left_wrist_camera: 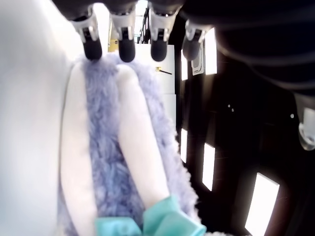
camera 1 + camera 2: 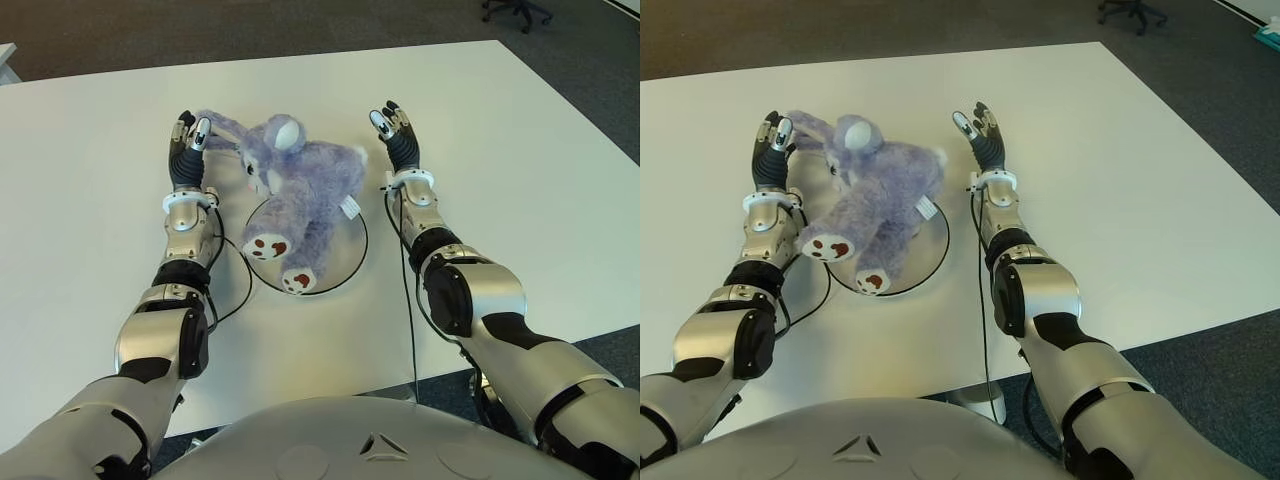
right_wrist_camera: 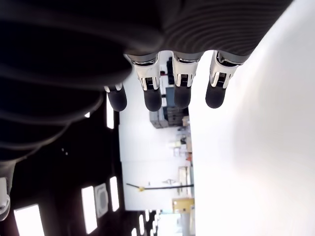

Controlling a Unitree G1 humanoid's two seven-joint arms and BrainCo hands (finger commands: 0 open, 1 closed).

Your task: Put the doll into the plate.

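- Purple plush rabbit doll (image 2: 300, 195) lying across the round plate (image 2: 355, 262); body and both feet over the plate, head and long ears hanging past the plate's far rim onto the white table (image 2: 520, 180).
- Feet with brown paw marks near the plate's front rim; one foot at or just past the edge, cannot tell which.
- Left hand (image 2: 188, 150) just left of the doll's head, beyond the plate's far-left rim; fingers extended, holding nothing. Left wrist view: fingertips (image 1: 127, 49) right at the tips of the ears (image 1: 106, 147), touching or nearly so, not closed around them.
- Right hand (image 2: 397, 135) beyond the plate's far-right rim, apart from the doll; fingers straight and spread, palm empty, only table and room beyond in its wrist view.
- Teal bow (image 1: 157, 221) visible at the base of the ears.
- Handling, judged: light, soft, floppy; fur compresses, no breakage risk; ears limp, poor handle, would let the body swing.
- Best hold, judged: torso or head, squeezed from both sides, or a nudge of the head toward the plate's centre.
- Progress, judged: mostly placed; head overhang the only remainder.
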